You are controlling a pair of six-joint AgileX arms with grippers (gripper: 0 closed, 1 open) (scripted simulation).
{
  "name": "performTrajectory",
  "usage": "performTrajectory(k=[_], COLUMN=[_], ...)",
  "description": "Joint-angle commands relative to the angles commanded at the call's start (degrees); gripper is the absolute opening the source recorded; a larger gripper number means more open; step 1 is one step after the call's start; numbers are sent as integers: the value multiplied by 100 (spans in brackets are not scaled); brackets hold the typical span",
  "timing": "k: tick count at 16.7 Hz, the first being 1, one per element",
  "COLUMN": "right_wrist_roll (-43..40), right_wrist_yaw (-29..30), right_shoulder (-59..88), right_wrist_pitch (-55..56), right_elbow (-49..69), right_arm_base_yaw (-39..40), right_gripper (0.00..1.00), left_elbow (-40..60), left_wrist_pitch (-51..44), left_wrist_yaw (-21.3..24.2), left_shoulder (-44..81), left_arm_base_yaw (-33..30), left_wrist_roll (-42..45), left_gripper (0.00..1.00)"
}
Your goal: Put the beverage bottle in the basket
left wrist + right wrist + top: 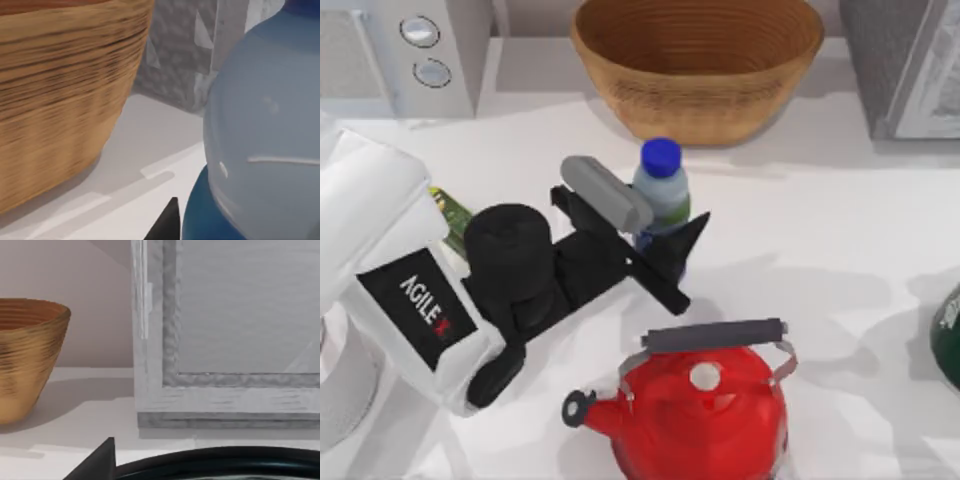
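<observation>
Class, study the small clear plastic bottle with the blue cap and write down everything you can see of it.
The small clear plastic beverage bottle stands upright on the white table, just in front of the large woven tan basket and behind the red kettle. It has a round blue cap, a pale clear shoulder, a blue-green label and a dark blue lower part. The left gripper is at its lower body, black fingers on either side. The left wrist view shows its rounded shoulder close up.

I'm seeing a white table [840, 230] carrying a basket [697, 62], bottle [661, 195] and red kettle [700, 405] — all standing upright.
</observation>
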Motion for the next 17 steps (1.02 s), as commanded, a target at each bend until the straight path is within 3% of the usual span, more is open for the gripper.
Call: performTrajectory(k=[8,17], right_wrist_roll=[0,0], right_wrist_yaw=[0,0], right_shoulder=[0,0], right_wrist_pitch=[0,0], right_elbow=[0,0], right_arm_base_yaw=[0,0], right_gripper=[100,100], left_elbow=[-1541,-1626], left_wrist_pitch=[-427,-494], left_wrist_yaw=[345,355], left_shoulder=[-2283,-2513], left_arm_base_yaw=[618,783], left_wrist_roll=[101,158], left_gripper=[0,0])
